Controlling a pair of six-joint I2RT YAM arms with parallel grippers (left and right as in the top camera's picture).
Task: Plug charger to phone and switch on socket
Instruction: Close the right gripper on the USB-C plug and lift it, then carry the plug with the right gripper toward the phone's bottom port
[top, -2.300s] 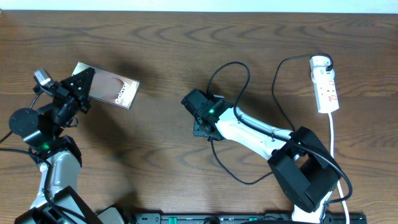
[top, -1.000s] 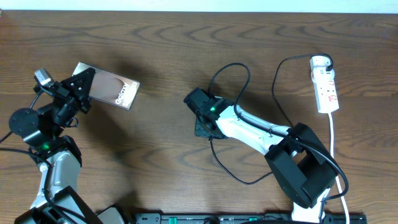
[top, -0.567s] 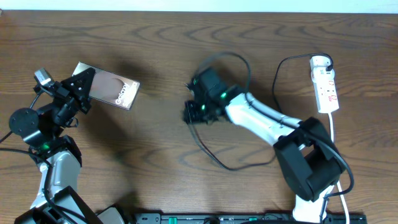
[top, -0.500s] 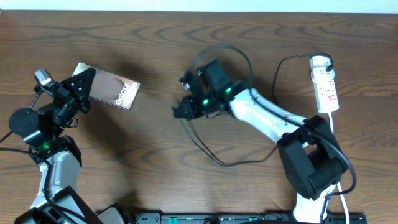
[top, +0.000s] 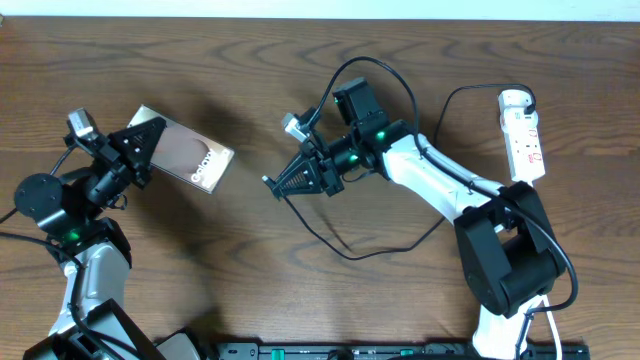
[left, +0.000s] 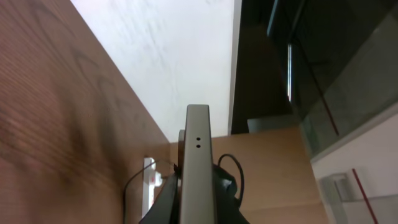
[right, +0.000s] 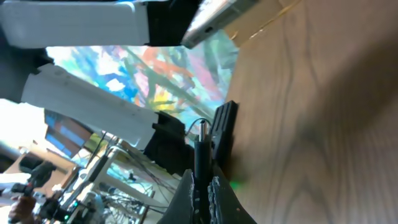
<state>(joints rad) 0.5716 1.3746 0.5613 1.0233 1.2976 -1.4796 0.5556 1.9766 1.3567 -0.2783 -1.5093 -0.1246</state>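
Observation:
The phone (top: 190, 160), dark with a brownish oval and white lettering, is held above the table at the left, with my left gripper (top: 143, 150) shut on its near end. In the left wrist view the phone (left: 198, 168) stands edge-on between the jaws. My right gripper (top: 288, 183), raised at mid-table, is shut on the charger (top: 268, 182), whose tip points left toward the phone. The charger's black cable (top: 345, 250) trails down and loops on the table. In the right wrist view the plug (right: 201, 152) sticks up between the fingers (right: 221, 193), with the phone's grey end (right: 217, 18) above it. The socket (top: 523, 135) lies at the far right.
The socket's white cord (top: 534, 215) runs down the right side past the right arm's base (top: 505, 270). A black cable arc (top: 455, 110) curves from the socket end toward the right arm. The socket (left: 149, 186) shows small in the left wrist view.
My right gripper has lifted the charger plug off the table and swung it up and left toward the phone. The left gripper has shifted the phone slightly right and tilted it.

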